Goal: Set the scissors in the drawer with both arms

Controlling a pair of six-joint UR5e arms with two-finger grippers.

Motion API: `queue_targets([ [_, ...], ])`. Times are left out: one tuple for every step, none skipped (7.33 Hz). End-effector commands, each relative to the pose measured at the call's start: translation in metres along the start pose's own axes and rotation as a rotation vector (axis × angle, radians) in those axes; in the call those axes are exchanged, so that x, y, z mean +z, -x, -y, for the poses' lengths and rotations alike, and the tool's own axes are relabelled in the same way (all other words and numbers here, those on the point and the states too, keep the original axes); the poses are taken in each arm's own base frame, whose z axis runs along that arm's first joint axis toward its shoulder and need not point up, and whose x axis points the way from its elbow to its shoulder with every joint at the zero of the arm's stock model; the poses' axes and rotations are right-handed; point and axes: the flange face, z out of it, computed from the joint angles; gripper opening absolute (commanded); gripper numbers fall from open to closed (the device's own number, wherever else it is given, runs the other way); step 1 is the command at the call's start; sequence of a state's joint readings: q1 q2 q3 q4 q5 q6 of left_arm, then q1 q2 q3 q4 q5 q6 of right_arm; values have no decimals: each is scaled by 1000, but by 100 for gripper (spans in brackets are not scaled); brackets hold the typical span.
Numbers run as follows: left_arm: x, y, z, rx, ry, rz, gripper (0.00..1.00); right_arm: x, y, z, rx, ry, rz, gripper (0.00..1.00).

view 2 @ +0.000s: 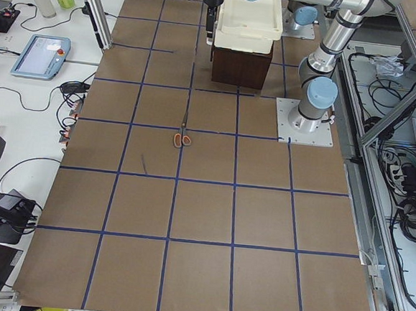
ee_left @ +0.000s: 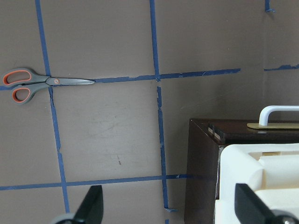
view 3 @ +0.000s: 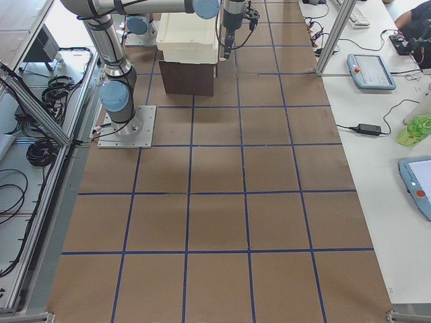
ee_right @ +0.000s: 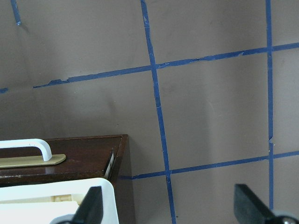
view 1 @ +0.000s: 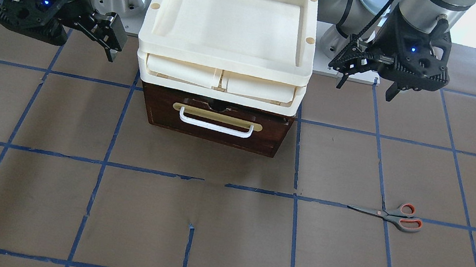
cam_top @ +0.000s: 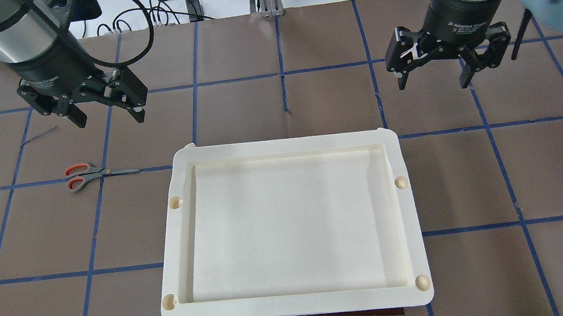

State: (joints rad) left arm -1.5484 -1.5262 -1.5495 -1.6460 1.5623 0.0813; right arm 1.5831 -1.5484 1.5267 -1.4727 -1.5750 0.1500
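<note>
On the table (view 1: pixel 59 200), off to the left of the drawer (view 1: pixel 217 142), the scissors (view 1: pixel 387 214) lie flat along a tape line (view 1: pixel 257 190); the blades are together, tips toward the middle and handles outward, and nothing touches them. The drawer is shut (its white handle (view 1: pixel 214 128) faces the far side, away from the robot) and sits under the stacked trays (view 1: pixel 224 60). The left gripper (cam_top: pixel 109 117) hangs above the table left of the trays and beyond the scissors; its fingers (cam_top: pixel 77 116) are spread wide, hold nothing and are well clear of the scissors. The right gripper (cam_top: pixel 433 83) hangs above the table right of the trays; its fingers (cam_top: pixel 468 74) are likewise wide apart and empty, touching neither trays nor drawer.
</note>
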Motion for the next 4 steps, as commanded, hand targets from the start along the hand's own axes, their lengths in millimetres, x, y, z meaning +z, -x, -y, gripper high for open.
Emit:
queue_targets([
  [0, -2, 0, 2, -2, -4, 100, -3, -1, 2, -3, -14, 8, 100],
  [1, -1, 0, 2, 1, -2, 100, -3, 0, 2, -6, -13, 11, 100],
  [1, -1, 0, 1, 0, -1, 100, -3, -2, 3, 0, -13, 11, 100],
  [3, -1, -1, 1, 5, 2, 100, -4, -2, 3, 5, -13, 16, 100],
])
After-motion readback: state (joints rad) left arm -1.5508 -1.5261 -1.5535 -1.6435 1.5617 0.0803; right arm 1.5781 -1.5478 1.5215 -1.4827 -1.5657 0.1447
